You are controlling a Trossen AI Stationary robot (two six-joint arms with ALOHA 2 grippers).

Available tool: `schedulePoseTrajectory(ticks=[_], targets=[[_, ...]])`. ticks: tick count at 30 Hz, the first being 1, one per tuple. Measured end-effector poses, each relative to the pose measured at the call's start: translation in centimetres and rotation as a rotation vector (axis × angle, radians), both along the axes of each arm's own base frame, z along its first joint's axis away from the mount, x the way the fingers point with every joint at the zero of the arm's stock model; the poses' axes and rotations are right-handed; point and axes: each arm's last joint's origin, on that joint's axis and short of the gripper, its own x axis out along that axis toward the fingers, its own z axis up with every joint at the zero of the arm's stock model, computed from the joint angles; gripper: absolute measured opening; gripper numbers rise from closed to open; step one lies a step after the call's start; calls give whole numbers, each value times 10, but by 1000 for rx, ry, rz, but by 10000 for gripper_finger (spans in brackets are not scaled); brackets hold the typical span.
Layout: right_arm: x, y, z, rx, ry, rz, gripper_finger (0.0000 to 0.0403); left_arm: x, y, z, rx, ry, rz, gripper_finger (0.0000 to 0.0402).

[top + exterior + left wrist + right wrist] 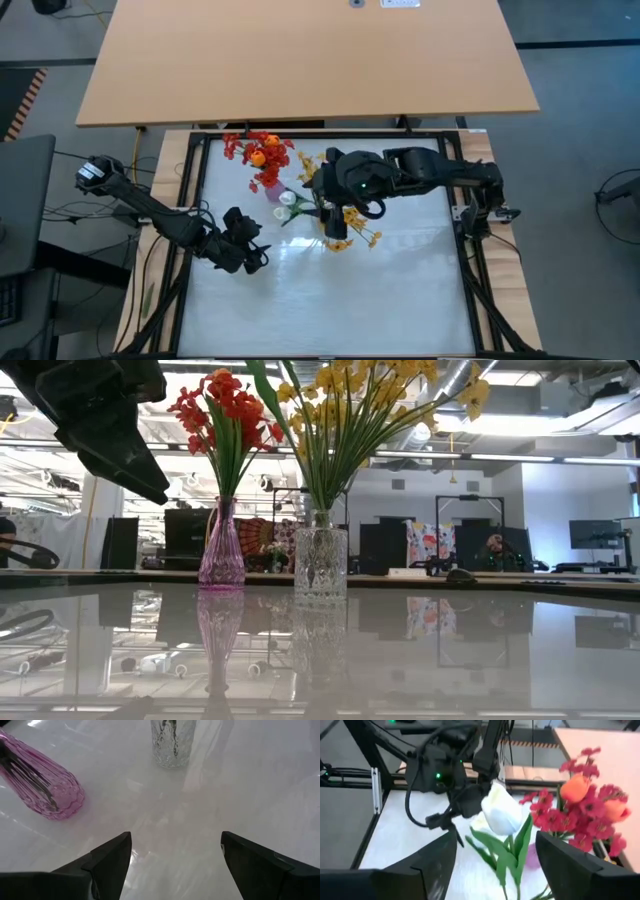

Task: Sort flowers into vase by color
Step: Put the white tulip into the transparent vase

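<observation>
Right fingers [490,865] apart around a white tulip [501,812] (perhaps not touching); left fingers [175,865] apart, idle.

2 vases: 1 pink [221,550], 1 clear [320,565]; 2 white tulips [501,812]; 2 orange buds [576,787].

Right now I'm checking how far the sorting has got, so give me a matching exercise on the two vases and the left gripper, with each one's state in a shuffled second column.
Things:
1. pink vase
2. clear vase
3. left gripper

States:
a. holds yellow blossoms
b. open, holding nothing, above the table
c. holds red and orange flowers

Pairs: 1-c, 2-a, 3-b
</observation>
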Motion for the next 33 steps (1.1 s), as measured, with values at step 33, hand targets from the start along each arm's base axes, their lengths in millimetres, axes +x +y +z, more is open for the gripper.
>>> schedulePoseTrajectory(ticks=[33], targets=[[42, -33, -84, 19, 133, -143, 159, 0, -1, 0, -10, 10, -16, 293]])
